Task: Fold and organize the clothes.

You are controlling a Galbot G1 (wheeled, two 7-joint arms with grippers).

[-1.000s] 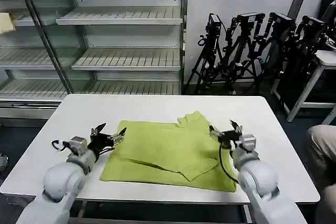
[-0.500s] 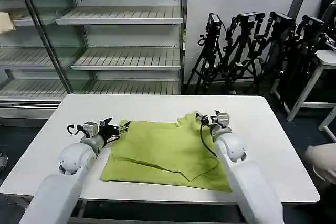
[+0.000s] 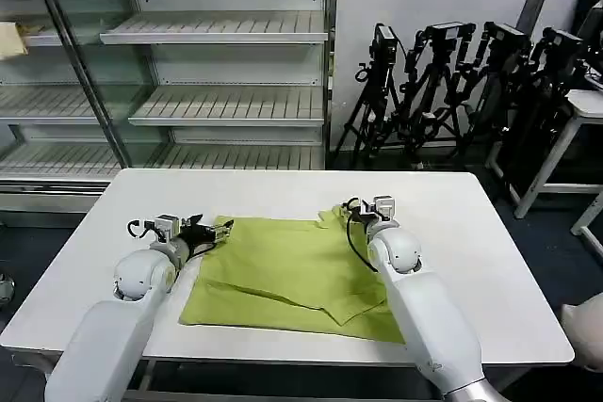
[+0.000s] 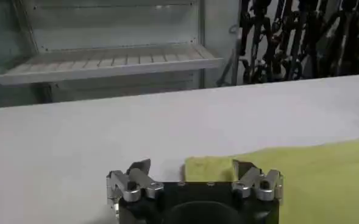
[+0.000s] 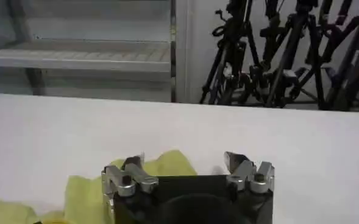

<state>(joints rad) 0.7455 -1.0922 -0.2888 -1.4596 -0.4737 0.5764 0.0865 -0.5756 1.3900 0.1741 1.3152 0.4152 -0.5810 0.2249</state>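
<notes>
The clothes are one lime yellow-green T-shirt (image 3: 283, 275) lying partly folded and flat on the white table (image 3: 462, 204). A folded layer rests across its near half, and a bunched sleeve (image 3: 336, 216) sticks out at the far right. My left gripper (image 3: 213, 233) is open at the shirt's far left corner, low over the table. In the left wrist view that corner (image 4: 213, 167) lies between the left gripper's (image 4: 191, 166) fingers. My right gripper (image 3: 362, 215) is open at the far right sleeve. In the right wrist view the right gripper (image 5: 184, 161) straddles the sleeve tip (image 5: 167, 163).
Empty metal shelves (image 3: 226, 105) stand behind the table on the left. A cluster of black camera tripods (image 3: 452, 82) stands at the back right, with another white table (image 3: 586, 105) at the right edge. Bare tabletop surrounds the shirt.
Both grippers have moved away from me along the shirt's sides, from its middle to its far edge. The shirt lies the same.
</notes>
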